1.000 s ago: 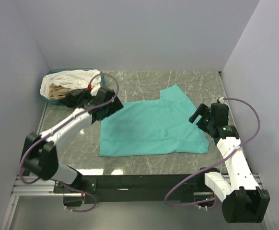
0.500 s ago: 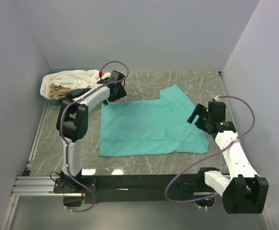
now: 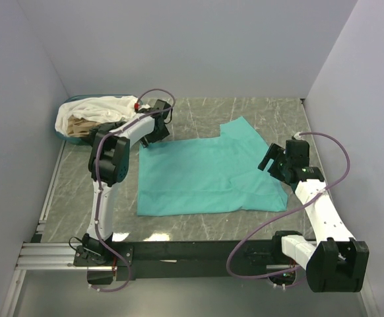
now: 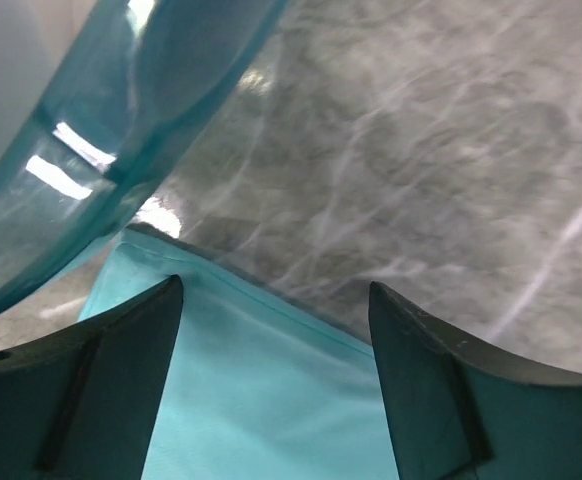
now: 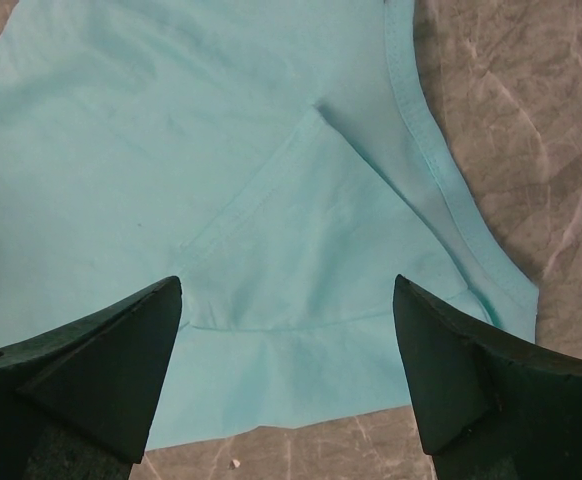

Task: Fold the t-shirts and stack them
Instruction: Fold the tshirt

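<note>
Cloth is what both arms line up on: the teal-green t-shirt (image 3: 205, 175) lies flat in the middle of the marble table (image 3: 198, 112), partly folded with its near side and sleeve turned in, apparently laid out so its edges can be reached cleanly. The left gripper (image 4: 276, 300) hangs over the shirt's eleven o'clock corner, its fingers parted with nothing between them. They straddle the hem just inside that corner, which reads as lining up for a pinch. The corner lies close beside the wall of the oval basket (image 4: 121, 130), so the approach looks tight on that side. The basket sits at about ten o'clock on the table and holds the white shirt (image 3: 99, 109) and beige shirt (image 3: 80, 125) in a heap, presumably waiting their turn. The right gripper (image 5: 286, 300) hovers over the shirt's three o'clock edge, likewise spread wide and empty, framing a seamed triangular flap, probably a sleeve, just inside the hem. With one gripper at each end, the likely aim is to lift both sides together and fold the cloth over itself.
</note>
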`<state>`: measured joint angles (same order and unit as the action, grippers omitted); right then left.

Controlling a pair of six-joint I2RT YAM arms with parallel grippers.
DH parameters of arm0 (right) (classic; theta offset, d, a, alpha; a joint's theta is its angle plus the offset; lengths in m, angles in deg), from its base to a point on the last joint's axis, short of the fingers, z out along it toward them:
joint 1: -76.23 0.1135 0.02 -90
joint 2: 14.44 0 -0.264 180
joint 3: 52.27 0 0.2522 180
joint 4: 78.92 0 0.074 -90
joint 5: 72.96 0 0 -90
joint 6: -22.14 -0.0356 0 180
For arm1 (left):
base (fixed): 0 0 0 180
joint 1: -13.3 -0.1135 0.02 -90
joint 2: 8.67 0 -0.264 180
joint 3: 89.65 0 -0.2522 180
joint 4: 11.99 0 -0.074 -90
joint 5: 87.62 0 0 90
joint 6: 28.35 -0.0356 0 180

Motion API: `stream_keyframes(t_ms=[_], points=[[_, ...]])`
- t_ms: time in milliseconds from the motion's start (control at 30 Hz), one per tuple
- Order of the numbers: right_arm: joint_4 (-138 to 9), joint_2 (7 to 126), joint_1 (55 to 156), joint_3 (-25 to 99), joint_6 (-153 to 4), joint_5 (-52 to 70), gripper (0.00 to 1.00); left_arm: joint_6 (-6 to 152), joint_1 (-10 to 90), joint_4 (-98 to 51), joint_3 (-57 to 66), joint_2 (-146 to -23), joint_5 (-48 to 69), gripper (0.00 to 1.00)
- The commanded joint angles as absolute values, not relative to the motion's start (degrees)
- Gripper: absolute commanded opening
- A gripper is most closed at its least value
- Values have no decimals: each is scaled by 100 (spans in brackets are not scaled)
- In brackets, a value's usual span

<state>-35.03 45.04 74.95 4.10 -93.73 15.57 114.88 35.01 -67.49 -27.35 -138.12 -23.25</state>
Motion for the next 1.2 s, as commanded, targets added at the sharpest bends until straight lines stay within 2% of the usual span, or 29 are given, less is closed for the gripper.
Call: stream_keyframes(t_ms=[0, 167, 467, 667, 700, 767, 967, 1167], points=[[-3694, 4550, 7465, 351, -9326, 1669, 92, 11693, 3483, -7049, -2739, -13787, -2601, 79], [-3738, 4567, 7465, 333, -9326, 1617, 91, 11790, 3439, -7268, -2677, -13857, -2794, 73], [-3765, 4550, 7465, 324, -9283, 1599, 91, 11676, 3351, -7462, -2739, -13954, -2408, 45], [-4037, 4856, 7465, 665, -9387, 1669, 91, 11544, 3351, -7322, -2449, -13691, -2232, 20], [-4072, 5101, 7474, 789, -9397, 1686, 91, 11527, 3351, -7296, -2422, -13681, -2145, 11], [-4203, 5418, 7482, 1253, -9476, 1547, 91, 11439, 3351, -7191, -2361, -13655, -2039, 1], [-4380, 7166, 7807, 2818, -9003, 1616, 89, 11263, 3351, -6988, -2247, -13497, -1880, 1], [-3619, 9914, 8203, 5898, -8219, 2345, 86, 11184, 3351, -6812, -2079, -13295, -1687, 1]])
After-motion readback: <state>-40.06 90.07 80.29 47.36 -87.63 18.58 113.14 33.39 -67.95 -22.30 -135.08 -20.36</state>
